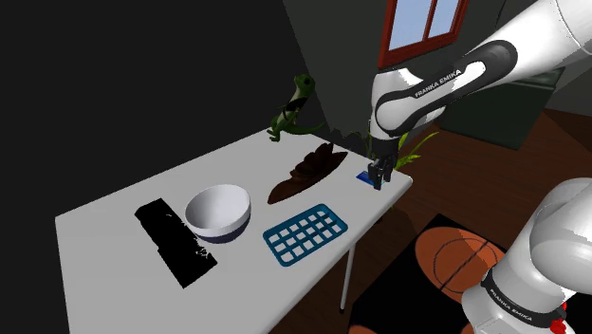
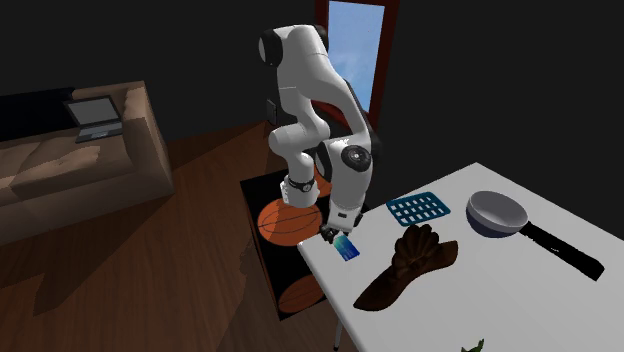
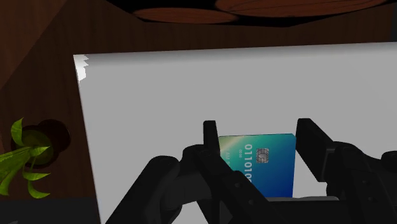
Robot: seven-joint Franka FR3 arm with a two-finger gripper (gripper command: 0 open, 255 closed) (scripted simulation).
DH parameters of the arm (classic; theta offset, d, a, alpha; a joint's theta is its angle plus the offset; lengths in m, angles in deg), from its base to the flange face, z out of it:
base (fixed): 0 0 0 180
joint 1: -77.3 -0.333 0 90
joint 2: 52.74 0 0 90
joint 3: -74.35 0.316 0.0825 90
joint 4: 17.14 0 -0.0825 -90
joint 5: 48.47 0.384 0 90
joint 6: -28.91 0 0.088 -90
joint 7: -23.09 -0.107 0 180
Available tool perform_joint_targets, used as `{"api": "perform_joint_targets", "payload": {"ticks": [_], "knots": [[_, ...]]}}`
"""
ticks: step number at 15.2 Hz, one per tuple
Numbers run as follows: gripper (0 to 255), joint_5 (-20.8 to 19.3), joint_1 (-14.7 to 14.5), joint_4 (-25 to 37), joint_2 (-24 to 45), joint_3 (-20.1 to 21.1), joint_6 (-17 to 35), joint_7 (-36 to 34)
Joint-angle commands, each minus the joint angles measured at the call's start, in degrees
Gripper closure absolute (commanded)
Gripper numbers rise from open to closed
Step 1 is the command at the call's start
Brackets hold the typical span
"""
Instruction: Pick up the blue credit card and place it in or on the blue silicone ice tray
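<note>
Blue credit card (image 3: 267,162), thin rigid rectangle with chip and printed digits, is just off the white desk (image 1: 104,228), well apart from the blue silicone ice tray (image 1: 305,232). Black two-finger tool (image 3: 259,130) is low over it, fingers closed on the card's edges, holding it tilted. Risks, as I judge: the card sits flush on a smooth surface, so closing fingers may ride over the edges, or it could skid away from the tray and off the desk. The tray is a grid of square cells, so the card may rest tilted.
</note>
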Motion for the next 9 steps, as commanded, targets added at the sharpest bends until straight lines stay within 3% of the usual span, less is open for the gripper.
{"api": "perform_joint_targets", "payload": {"ticks": [1, 6, 9], "knots": [[255, 0.1, 0.0, -0.2, 0.2, 0.0, 0.1, 0.1], [255, 0.1, -0.1, -0.1, 0.2, 0.1, -0.1, 0.0], [255, -0.1, 0.0, 0.9, -1.5, 0.2, -2.7, -0.2]]}}
